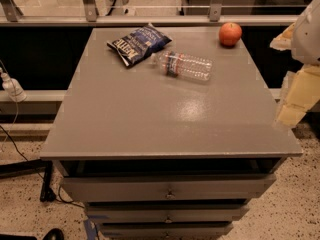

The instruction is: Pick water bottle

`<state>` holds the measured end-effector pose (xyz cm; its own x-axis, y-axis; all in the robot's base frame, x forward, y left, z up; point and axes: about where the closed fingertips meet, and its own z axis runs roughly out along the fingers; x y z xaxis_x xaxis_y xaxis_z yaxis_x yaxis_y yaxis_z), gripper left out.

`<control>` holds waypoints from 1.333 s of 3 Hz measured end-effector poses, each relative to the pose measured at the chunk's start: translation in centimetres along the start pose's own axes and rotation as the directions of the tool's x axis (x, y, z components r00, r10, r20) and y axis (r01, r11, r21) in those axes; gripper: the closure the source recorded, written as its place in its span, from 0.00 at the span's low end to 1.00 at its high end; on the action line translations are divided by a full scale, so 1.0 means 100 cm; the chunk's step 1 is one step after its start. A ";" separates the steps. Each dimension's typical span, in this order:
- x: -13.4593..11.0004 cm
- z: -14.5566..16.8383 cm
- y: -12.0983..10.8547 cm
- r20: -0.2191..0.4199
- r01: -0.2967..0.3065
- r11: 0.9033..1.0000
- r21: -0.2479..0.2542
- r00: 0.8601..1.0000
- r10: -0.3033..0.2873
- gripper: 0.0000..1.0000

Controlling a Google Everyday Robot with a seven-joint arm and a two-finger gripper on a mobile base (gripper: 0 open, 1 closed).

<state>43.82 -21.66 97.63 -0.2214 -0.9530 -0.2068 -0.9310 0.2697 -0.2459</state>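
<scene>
Water bottle (182, 65): lying on its side on the far half of the counter (150, 129), pale cap pointing left; it is clear and ribbed, and how full it is I cannot tell.
Chip bag (137, 44): lying flat just left of the bottle's cap, looking sealed.
Drawers (167, 190): stacking under the counter's near edge, each showing a small knob; contents hidden.
Red fruit (230, 34): sitting by the far right corner, close to the edge.
Hand (291, 109): hanging off the counter's right edge, well apart from the bottle; it is fully open.
Room: a wide stretch of grey top is lying between the bottle and the near edge.
Labels: the bottle is wearing a red-and-blue band; the bag is showing white lettering; neither is readable.
</scene>
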 end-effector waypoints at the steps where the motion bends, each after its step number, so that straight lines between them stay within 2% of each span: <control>1: 0.000 0.000 0.000 0.000 0.000 1.000 0.000 1.000 0.000 0.00; 2: -0.014 0.008 -0.009 0.060 0.013 1.000 0.026 0.998 -0.014 0.00; 3: -0.048 0.027 -0.036 0.178 0.014 0.997 0.082 0.984 -0.028 0.00; 4: -0.084 0.048 -0.067 0.295 -0.021 0.994 0.112 0.955 -0.013 0.00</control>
<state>53.33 -14.86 96.51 -0.1142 -0.8731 -0.4739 -0.8879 0.3036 -0.3455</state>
